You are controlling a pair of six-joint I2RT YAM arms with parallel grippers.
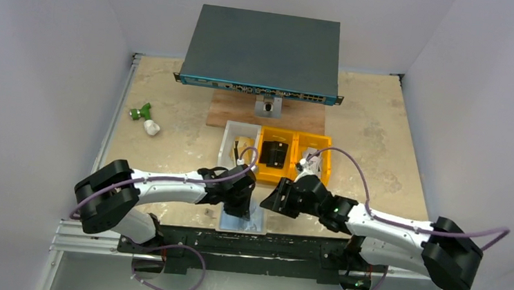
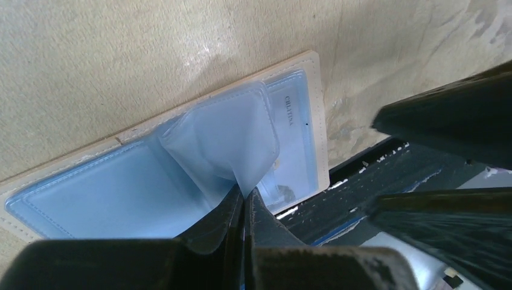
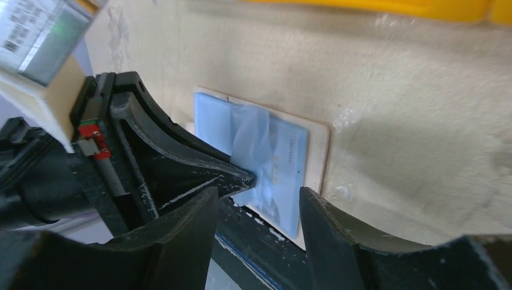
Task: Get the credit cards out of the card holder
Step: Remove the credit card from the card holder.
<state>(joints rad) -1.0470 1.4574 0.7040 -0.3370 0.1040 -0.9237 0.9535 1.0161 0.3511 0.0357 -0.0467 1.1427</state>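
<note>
Top view: card holder (image 1: 255, 222) is seen lying open, blue face up, at the near table (image 1: 380, 127) edge, partly under the L gripper (image 1: 239, 200). R gripper (image 1: 279, 199) is held just beside the L one, tips turned toward it. Beyond both grippers a white bin (image 1: 226, 146) and two orange bins are set in a row. A black block (image 1: 274, 152) lies in the first orange bin (image 1: 272, 176), and the second orange bin (image 1: 325, 168) sits next to it. Farther beyond, a wooden board (image 1: 232, 114) and a network switch (image 1: 262, 45) are seen. A green-and-white item (image 1: 144, 119) lies well off to the L gripper's outer side.

L wrist view: L fingers (image 2: 232, 211) are pressed together, w/ a pale see-through flap (image 2: 223, 136) of the holder pinched at their tips. The flap is lifted and curled off the blue panel, while the holder's tan-edged body stays flat on the table. R gripper's two dark fingers are seen apart, near the holder's end.

R wrist view: R fingers (image 3: 199, 223) are part open, nothing gripped between them. Ahead of and between them lies the holder's end by the table edge. Contact w/ the holder can't be told. L gripper's tip is seen clamped on the flap just ahead of the R fingers.
</note>
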